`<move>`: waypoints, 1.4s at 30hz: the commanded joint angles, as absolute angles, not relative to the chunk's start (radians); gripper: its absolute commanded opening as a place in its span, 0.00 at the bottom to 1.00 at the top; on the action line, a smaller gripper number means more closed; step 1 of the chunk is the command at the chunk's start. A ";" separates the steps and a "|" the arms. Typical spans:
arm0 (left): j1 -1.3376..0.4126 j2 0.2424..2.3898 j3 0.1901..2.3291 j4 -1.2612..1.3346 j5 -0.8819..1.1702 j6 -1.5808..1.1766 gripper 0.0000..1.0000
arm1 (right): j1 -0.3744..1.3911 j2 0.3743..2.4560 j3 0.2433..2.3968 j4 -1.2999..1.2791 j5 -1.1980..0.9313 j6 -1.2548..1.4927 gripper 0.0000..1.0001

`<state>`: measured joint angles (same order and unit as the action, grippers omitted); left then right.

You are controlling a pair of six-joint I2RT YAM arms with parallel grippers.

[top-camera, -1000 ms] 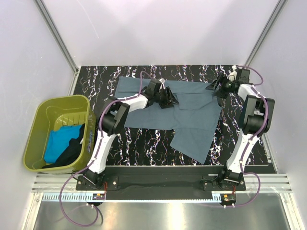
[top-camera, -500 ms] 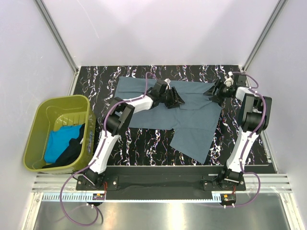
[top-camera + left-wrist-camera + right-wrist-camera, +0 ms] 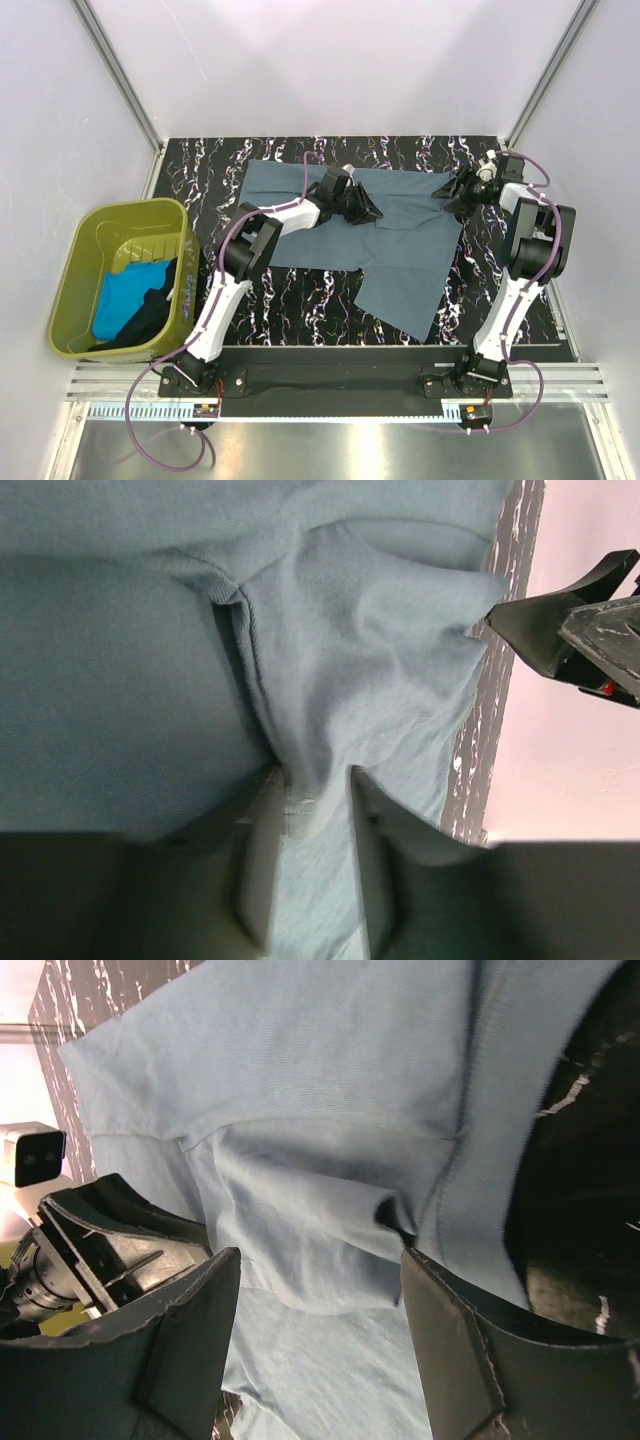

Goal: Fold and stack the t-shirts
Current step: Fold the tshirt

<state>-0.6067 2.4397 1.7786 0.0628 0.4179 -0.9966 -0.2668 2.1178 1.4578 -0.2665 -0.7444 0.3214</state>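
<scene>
The slate grey-blue t-shirt [image 3: 400,240] lies spread on the black marbled table [image 3: 200,170]. My left gripper [image 3: 366,208] rests on its upper middle and is closing on a raised fold of the cloth [image 3: 312,810], which bunches up ahead of the fingers [image 3: 262,860]. My right gripper [image 3: 450,195] hovers at the shirt's upper right edge, open wide and empty, with the shirt [image 3: 320,1110] under its fingers [image 3: 460,1350]. The turquoise shirt [image 3: 125,295] and the black shirt [image 3: 150,315] lie crumpled in the tub.
The olive-green tub [image 3: 85,235] stands off the table's left side. Pale walls and metal posts enclose the table on three sides. The left gripper [image 3: 100,1240] shows in the right wrist view, close to the right one.
My left gripper has slid right along the shirt's upper part. My right gripper has shifted slightly toward the near side at the shirt's edge and stays open.
</scene>
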 commanded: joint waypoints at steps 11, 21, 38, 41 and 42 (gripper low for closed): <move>-0.597 2.421 1.887 0.106 0.416 -1.002 0.00 | -0.273 2.129 1.471 -0.250 -0.833 0.327 0.68; -0.557 2.441 1.951 0.150 0.419 -1.034 0.00 | -0.273 2.103 1.428 -0.242 -0.789 0.386 0.65; -0.534 2.527 2.025 0.226 0.439 -1.121 0.00 | -0.268 2.000 1.275 -0.150 -0.768 0.469 0.59; -0.534 2.522 2.017 0.224 0.442 -1.120 0.00 | -0.261 2.046 1.307 -0.143 -0.784 0.488 0.59; -0.534 2.519 2.016 0.224 0.442 -1.120 0.00 | -0.259 2.058 1.321 -0.138 -0.787 0.495 0.59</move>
